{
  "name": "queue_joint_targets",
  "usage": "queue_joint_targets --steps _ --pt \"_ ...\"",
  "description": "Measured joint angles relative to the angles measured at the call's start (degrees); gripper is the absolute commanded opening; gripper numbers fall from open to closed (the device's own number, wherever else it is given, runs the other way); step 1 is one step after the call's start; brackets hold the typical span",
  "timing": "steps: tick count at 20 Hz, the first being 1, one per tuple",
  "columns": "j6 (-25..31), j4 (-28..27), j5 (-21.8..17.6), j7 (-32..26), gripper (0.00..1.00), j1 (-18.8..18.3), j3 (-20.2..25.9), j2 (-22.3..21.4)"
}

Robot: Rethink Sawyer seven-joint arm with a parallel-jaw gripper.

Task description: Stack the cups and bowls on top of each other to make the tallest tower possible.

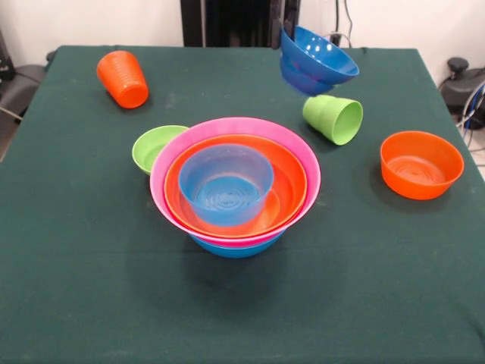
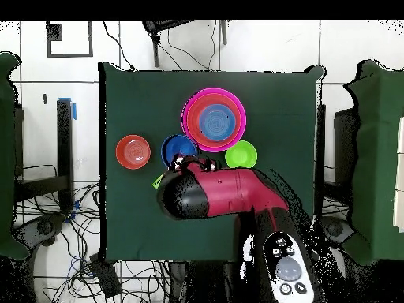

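The tower [image 1: 235, 182] stands mid-table: a wide blue bowl at the bottom, then pink, then orange, with a smaller blue bowl [image 1: 225, 184] nested on top. It also shows in the overhead view [image 2: 214, 120]. My gripper [image 1: 280, 30] comes in at the top edge, shut on the rim of another blue bowl [image 1: 318, 62], which hangs tilted above the table's far side. In the overhead view that bowl [image 2: 178, 149] sits just ahead of my gripper [image 2: 190, 164]. The lime-green cup [image 1: 334, 117] lies on its side under it. The orange ribbed cup [image 1: 123, 78] lies tilted at far left.
A small lime-green bowl [image 1: 156, 146] sits upright, touching the tower's left back side. A small orange bowl [image 1: 421, 164] stands alone at the right. The red and black arm [image 2: 225, 193] covers part of the table in the overhead view.
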Motion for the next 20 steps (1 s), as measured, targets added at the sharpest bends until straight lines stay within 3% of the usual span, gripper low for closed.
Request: queue_joint_targets --steps 6,8,17,20 --pt "1.55 0.45 -1.62 -1.09 0.00 -5.21 4.26 -2.19" --pt "1.65 0.46 -3.07 -2.59 0.00 -8.80 7.10 -2.34" --pt "2.12 -0.39 -8.56 -12.01 0.00 -19.26 15.51 0.42" --pt "2.54 -0.77 -9.48 -13.78 0.00 -20.49 16.74 1.33"
